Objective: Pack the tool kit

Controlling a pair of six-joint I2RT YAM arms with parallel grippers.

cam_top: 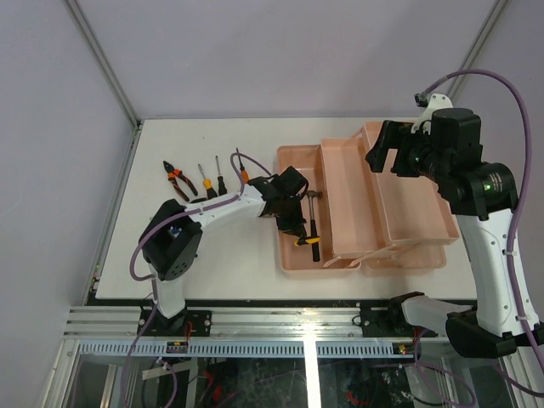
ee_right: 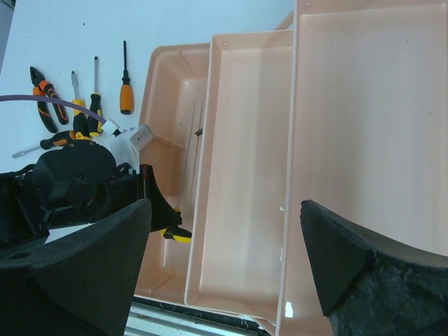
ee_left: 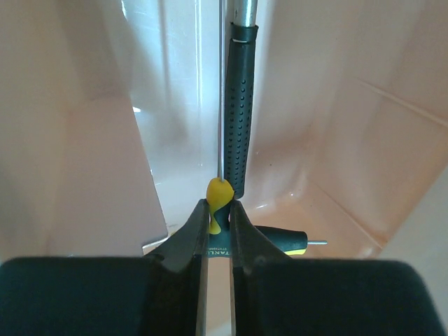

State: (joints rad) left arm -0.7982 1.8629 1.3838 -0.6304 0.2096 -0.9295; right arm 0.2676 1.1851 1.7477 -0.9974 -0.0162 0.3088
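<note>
The pink toolbox (cam_top: 340, 143) lies open with its trays fanned out to the right. My left gripper (cam_top: 293, 223) is down in the box's left compartment. In the left wrist view it (ee_left: 218, 210) is shut on the yellow-and-black handle of a screwdriver (ee_left: 218, 194). A hammer (ee_left: 238, 112) with a black grip lies just beyond it, also seen from above (cam_top: 313, 212). The yellow-and-black handle (ee_left: 287, 240) lies crosswise between the fingers. My right gripper (cam_top: 387, 153) is open and empty, high above the trays (ee_right: 245, 140).
Left of the box on the white table lie orange-handled pliers (cam_top: 177, 180), a yellow-handled screwdriver (cam_top: 206, 181), a dark one (cam_top: 218, 178) and an orange-handled one (cam_top: 241, 170). The table's front edge runs just below the box. The left arm's cable loops over the table tools.
</note>
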